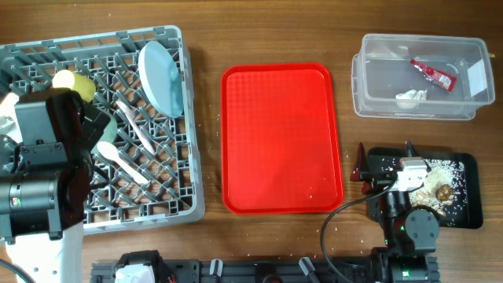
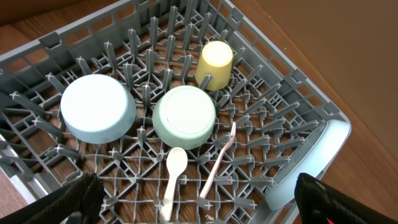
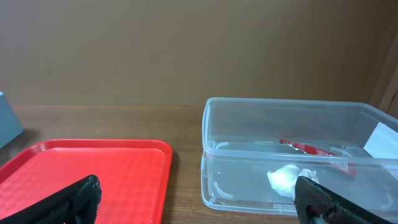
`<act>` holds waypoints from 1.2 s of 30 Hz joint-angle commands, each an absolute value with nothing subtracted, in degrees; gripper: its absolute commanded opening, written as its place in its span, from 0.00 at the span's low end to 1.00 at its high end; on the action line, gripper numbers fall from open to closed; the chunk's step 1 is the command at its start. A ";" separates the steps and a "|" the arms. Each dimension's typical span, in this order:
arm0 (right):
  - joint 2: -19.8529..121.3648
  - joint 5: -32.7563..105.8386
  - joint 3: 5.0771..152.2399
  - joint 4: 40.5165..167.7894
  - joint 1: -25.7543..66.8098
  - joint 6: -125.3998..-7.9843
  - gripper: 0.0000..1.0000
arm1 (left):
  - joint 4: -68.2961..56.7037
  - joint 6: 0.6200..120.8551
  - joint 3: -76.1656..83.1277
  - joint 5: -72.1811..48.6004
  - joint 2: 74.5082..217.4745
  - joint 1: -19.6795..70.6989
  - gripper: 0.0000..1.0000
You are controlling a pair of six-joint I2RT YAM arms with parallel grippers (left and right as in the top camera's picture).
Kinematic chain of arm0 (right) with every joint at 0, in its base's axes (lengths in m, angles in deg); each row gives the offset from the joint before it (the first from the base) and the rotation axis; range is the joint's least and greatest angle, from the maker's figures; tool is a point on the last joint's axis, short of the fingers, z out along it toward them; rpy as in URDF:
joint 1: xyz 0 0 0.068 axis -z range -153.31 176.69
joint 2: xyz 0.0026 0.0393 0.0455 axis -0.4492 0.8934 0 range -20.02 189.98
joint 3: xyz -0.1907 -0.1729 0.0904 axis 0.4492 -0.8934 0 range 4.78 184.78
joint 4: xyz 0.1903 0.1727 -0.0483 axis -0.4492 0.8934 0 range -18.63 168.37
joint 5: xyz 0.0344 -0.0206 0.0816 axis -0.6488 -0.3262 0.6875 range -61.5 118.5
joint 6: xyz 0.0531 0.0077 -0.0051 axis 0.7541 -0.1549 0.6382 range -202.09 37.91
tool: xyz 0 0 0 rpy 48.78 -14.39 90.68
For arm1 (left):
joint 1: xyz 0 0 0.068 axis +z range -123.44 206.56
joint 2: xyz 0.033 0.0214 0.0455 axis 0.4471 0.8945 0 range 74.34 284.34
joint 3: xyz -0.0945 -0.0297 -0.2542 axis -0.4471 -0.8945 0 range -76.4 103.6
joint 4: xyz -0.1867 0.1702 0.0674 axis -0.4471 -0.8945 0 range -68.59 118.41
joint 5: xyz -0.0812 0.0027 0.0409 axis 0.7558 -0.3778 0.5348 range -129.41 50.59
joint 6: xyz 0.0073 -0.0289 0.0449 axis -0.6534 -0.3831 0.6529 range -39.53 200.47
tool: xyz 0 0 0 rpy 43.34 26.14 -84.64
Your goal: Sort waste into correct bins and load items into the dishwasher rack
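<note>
The grey dishwasher rack point(image 1: 177, 118) stands at the left. It holds the yellow cup point(image 2: 214, 62), two overturned mint bowls point(image 2: 98, 107) point(image 2: 185, 115), the white spoon point(image 2: 173, 180), the fork point(image 2: 219, 162) and the plate point(image 1: 161, 76) standing on edge. My left gripper point(image 2: 199, 205) is open and empty above the rack. The clear tub point(image 1: 377, 79) at the back right holds the red wrapper point(image 1: 434, 73) and the white tissue point(image 1: 410, 97). The black tray point(image 1: 468, 196) holds food scraps point(image 1: 440, 189). My right gripper point(image 3: 199, 202) is open and empty, low, facing the tub point(image 3: 249, 186).
The flat red tray point(image 1: 279, 137) lies between the rack and the tub, with nothing on it. My left arm point(image 1: 43, 169) covers the rack's left side. My right arm point(image 1: 413, 224) stands at the front right beside the black tray.
</note>
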State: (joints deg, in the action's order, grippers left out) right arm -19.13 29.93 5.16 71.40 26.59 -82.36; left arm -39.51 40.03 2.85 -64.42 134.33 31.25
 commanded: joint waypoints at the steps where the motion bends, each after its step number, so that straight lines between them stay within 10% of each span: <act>1: -19.81 30.72 5.10 71.27 26.81 -81.69 1.00 | -39.40 39.28 3.35 -64.51 134.13 31.66 1.00; 9: -19.81 30.72 5.10 71.27 26.81 -81.71 1.00 | -38.11 41.49 -5.98 -54.87 128.87 30.44 1.00; 18: -19.81 30.72 5.10 71.27 26.81 -81.71 1.00 | 0.84 46.39 -57.87 -53.34 95.88 20.78 1.00; 36: -19.81 30.72 5.10 71.27 26.81 -81.71 1.00 | 24.53 75.81 -76.08 -32.79 74.51 20.78 1.00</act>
State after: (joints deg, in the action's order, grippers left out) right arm -19.35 29.95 5.14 71.40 26.59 -82.34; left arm 24.62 70.02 -75.82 -36.47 75.12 21.04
